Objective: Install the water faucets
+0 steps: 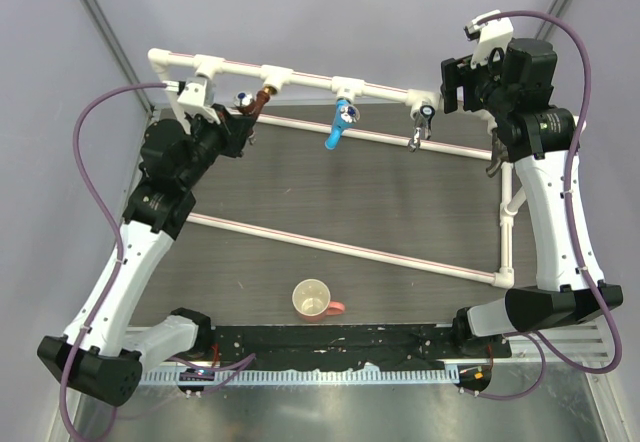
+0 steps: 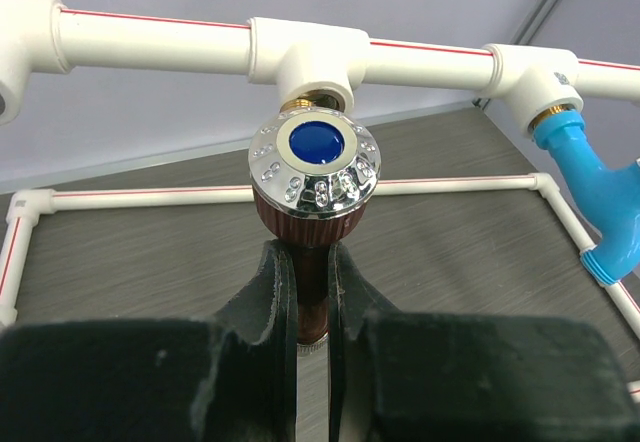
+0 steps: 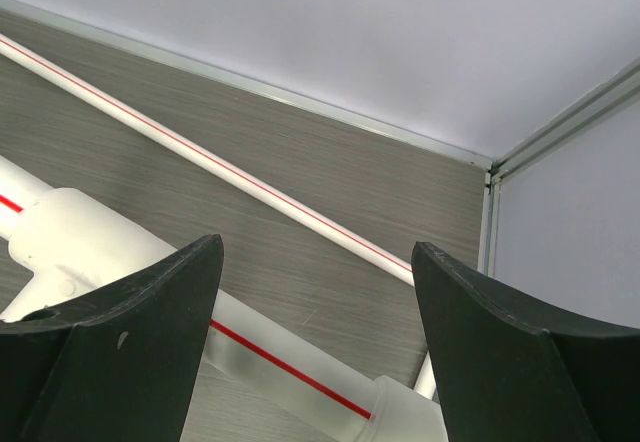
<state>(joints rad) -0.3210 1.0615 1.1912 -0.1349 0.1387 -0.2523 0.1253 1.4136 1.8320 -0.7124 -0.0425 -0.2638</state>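
A copper-coloured faucet [image 2: 312, 217] with a chrome knob and blue centre [image 2: 315, 162] hangs under a white tee [image 2: 305, 57] of the top pipe. Its upper end meets the tee's brass-ringed socket. My left gripper [image 2: 312, 262] is shut on its reddish-brown body, also seen from above [image 1: 262, 100] with the left gripper [image 1: 243, 114] just below-left of it. A blue faucet [image 1: 343, 122] and a silver faucet [image 1: 424, 122] hang from tees further right. My right gripper [image 1: 452, 84] stands open above the pipe's right end [image 3: 270, 357], holding nothing.
The white pipe frame [image 1: 350, 247] lies across the dark table, with an upright at the right [image 1: 508, 197]. A cream mug with a pink handle [image 1: 316, 300] stands near the front edge. Grey walls close off the back and sides.
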